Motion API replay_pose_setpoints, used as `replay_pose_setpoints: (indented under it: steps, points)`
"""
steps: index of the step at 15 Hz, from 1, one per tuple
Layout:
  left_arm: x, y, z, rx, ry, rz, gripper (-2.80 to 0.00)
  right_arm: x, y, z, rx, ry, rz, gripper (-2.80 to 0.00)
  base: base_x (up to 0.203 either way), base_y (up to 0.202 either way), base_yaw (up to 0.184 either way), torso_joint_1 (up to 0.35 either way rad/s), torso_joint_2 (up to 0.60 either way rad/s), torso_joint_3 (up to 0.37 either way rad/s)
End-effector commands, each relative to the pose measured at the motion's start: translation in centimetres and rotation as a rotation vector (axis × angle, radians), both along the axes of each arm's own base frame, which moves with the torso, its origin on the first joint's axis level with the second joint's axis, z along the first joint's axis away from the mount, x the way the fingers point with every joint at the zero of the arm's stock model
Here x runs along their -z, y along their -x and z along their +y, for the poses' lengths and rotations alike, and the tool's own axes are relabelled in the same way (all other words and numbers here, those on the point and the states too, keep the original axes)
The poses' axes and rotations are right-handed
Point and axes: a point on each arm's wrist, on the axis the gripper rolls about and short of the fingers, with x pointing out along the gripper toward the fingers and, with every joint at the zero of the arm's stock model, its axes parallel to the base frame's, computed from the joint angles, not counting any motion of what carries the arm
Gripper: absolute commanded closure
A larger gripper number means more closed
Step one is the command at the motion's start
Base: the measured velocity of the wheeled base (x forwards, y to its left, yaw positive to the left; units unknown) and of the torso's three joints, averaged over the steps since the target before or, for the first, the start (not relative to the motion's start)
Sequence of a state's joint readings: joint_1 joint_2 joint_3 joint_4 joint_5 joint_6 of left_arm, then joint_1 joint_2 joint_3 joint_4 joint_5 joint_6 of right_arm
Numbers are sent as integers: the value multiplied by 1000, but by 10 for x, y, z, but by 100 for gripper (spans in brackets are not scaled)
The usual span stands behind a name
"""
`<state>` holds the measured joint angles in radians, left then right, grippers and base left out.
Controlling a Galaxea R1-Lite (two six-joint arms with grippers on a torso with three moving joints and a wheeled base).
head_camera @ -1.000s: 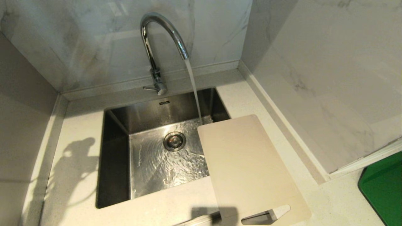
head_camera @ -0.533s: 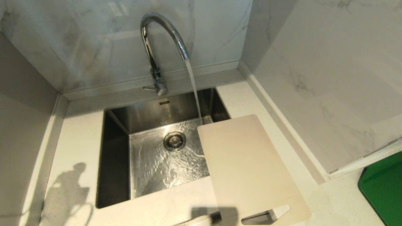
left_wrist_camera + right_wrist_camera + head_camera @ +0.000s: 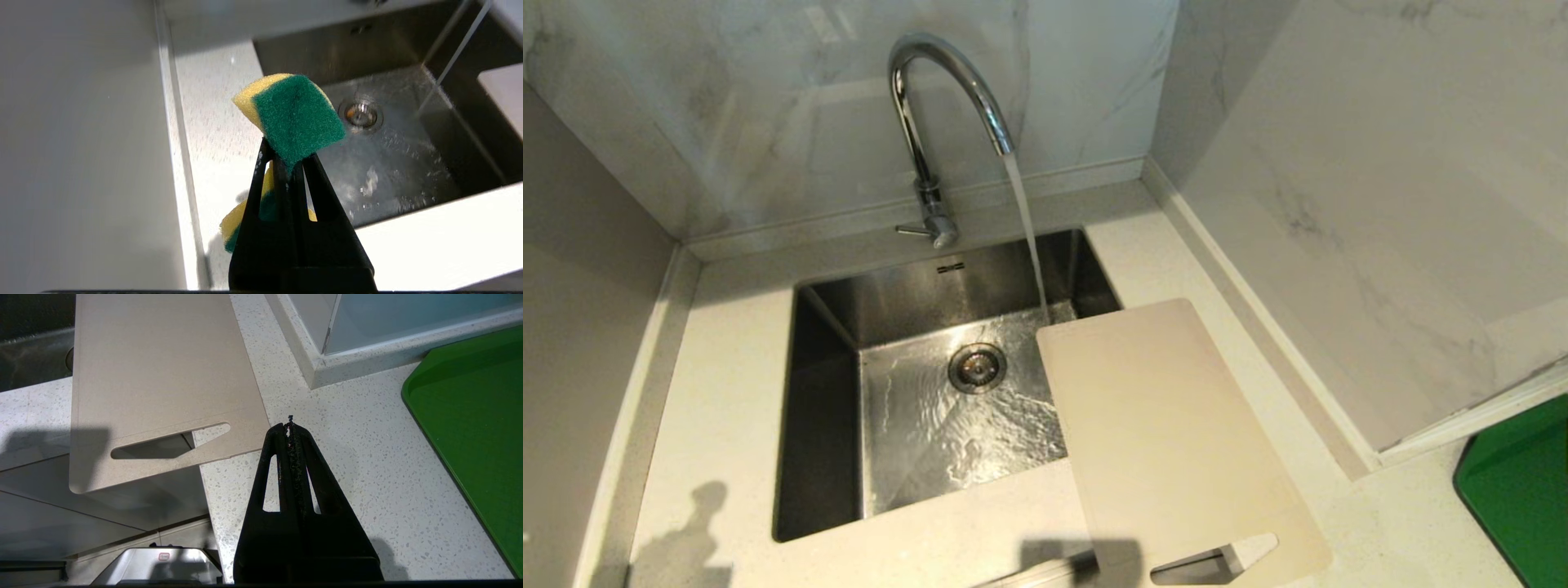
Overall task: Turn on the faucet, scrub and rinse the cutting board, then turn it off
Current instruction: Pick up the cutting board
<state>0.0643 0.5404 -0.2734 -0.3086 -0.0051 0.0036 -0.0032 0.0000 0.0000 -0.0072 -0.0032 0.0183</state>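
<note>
The chrome faucet [image 3: 931, 122] stands behind the sink [image 3: 825, 408], and a stream of water [image 3: 1027, 237] runs from its spout into the basin. The cream cutting board [image 3: 1168, 441] lies flat over the sink's right edge, its handle slot [image 3: 1217, 559] overhanging the counter's front edge; it shows too in the right wrist view as the cutting board [image 3: 159, 375]. My left gripper [image 3: 288, 161] is shut on a yellow and green sponge [image 3: 298, 114], held over the counter left of the sink; it is outside the head view. My right gripper [image 3: 290, 426] is shut and empty, above the counter just right of the board's handle end.
A green tray [image 3: 1523, 490] lies on the counter at the far right. Marble walls close in the corner behind and to the right of the sink. A grey wall [image 3: 81, 143] borders the counter on the left. The drain [image 3: 977, 367] sits mid-basin under rippling water.
The shadow of my left arm on the counter left of the sink has slid toward the front edge and shrunk. Faucet, water and board are unchanged.
</note>
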Motion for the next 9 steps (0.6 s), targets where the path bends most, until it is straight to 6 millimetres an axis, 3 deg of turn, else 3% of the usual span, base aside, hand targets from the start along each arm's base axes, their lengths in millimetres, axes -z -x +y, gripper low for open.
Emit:
replay_pose_setpoints:
  steps: [1, 9]
  points:
    - [21, 10, -1, 3, -3, -29, 0, 0, 0, 0, 0, 0, 1, 0, 0, 0, 0, 0, 0, 0]
    - [72, 30, -2, 22, -3, -17, 0, 0, 0, 0, 0, 0, 0, 0, 0, 0, 0, 0, 0, 0]
